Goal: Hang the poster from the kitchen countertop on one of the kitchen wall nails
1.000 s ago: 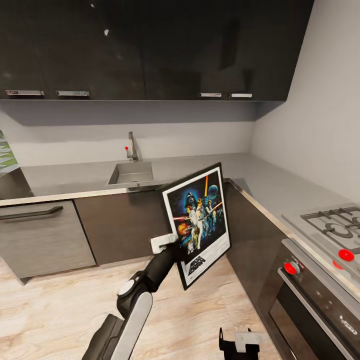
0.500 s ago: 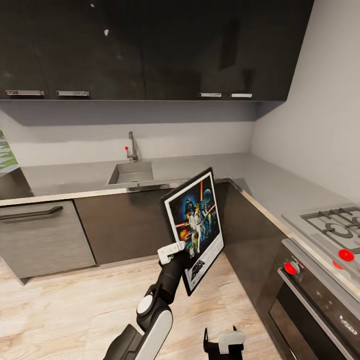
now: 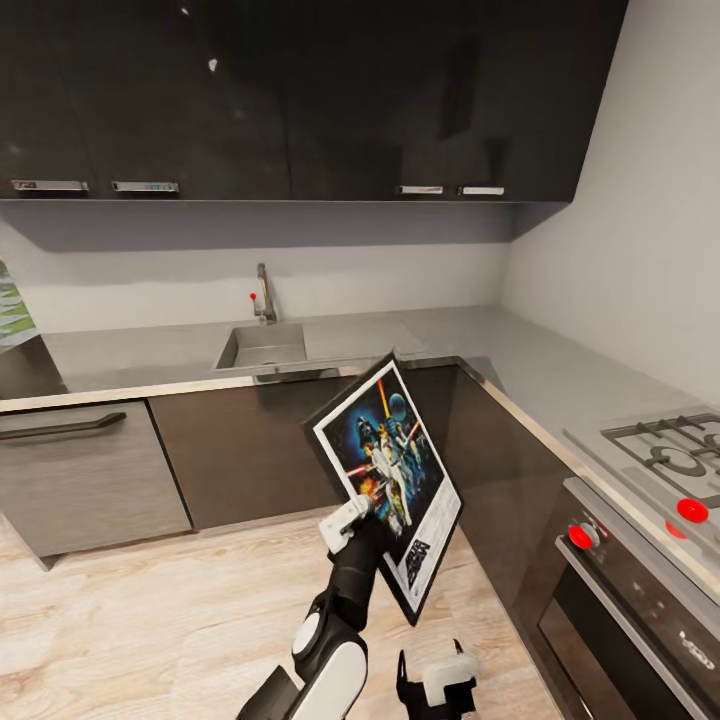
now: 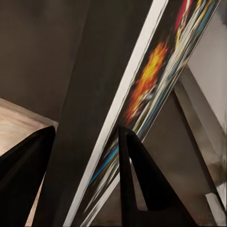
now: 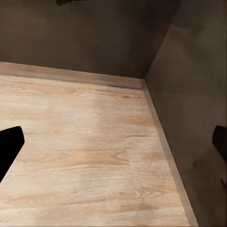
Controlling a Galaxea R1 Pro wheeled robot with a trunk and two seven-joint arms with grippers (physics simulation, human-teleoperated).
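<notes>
Nearest to the robot, the right gripper (image 3: 437,690) hangs low above the pale wood floor (image 5: 90,142), its two fingers spread wide apart with nothing between them. A little further, the left gripper (image 3: 352,517) is pinching the poster (image 3: 388,468) by its left edge, one finger on each face. The poster is tilted in the air, in front of the dark cabinets (image 3: 250,450). Behind lies the grey countertop (image 3: 140,352) with its sink (image 3: 262,345) and tap (image 3: 264,292).

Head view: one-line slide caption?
Left tool holds the framed poster tilted above the wood floor, before the grey kitchen countertop.
</notes>
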